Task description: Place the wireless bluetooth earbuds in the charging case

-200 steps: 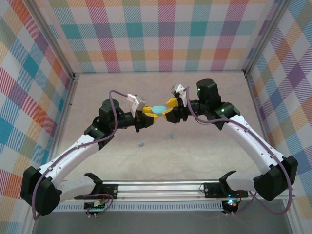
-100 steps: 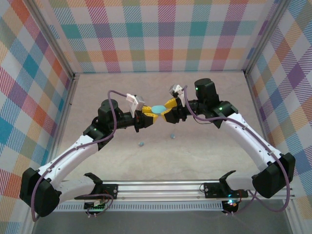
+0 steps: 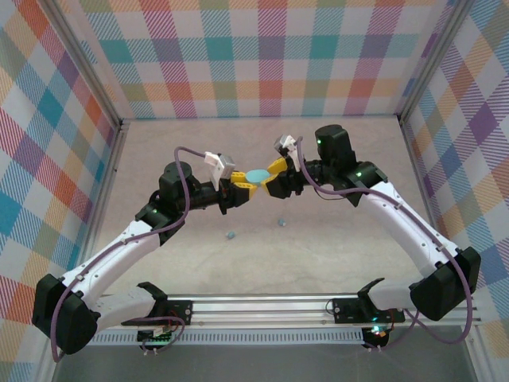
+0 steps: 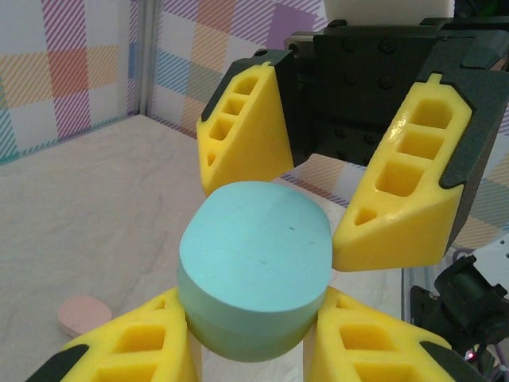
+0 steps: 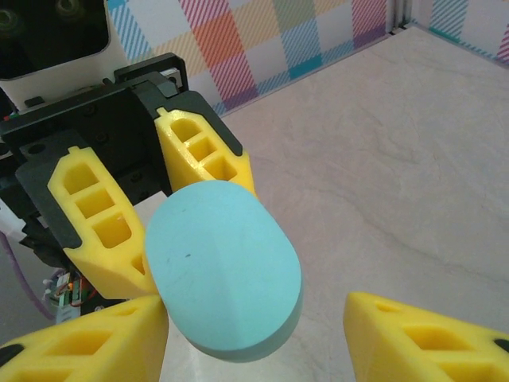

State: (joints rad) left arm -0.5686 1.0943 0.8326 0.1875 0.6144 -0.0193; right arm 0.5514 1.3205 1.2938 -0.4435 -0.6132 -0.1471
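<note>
Earbuds (image 3: 230,235): two tiny light-blue nubs, loose on the bench (image 3: 342,263). Well apart from both sets of jaws, on their near side toward the arm bases. One nearer the left jaws, the second nub (image 3: 280,221) nearer the right jaws. Not yet inserted; neither touched.

Blue case (image 4: 254,255): oval, pebble-shaped, lid shut, seam visible round the side. Raised clear of the bench, between the two sets of jaws. Pinched across its lower half by the left jaws, clenched on it from both sides, flat lid turned upward. Likely held so to steady the base while the lid is worked open.

Right jaws: released, spread wide astride the case's upper half. One side close against the case edge, the other standing off with bench showing in the gap. Probably placed to catch the lid rim; no grip made.

Pink oval piece (image 4: 83,314): flat on the bench, below and to one side of the left jaws, apart from everything. Case or not, cannot tell.

Risk, as judged: smooth rounded shell, apt to twist or slip from the pinch if levered off-centre.
</note>
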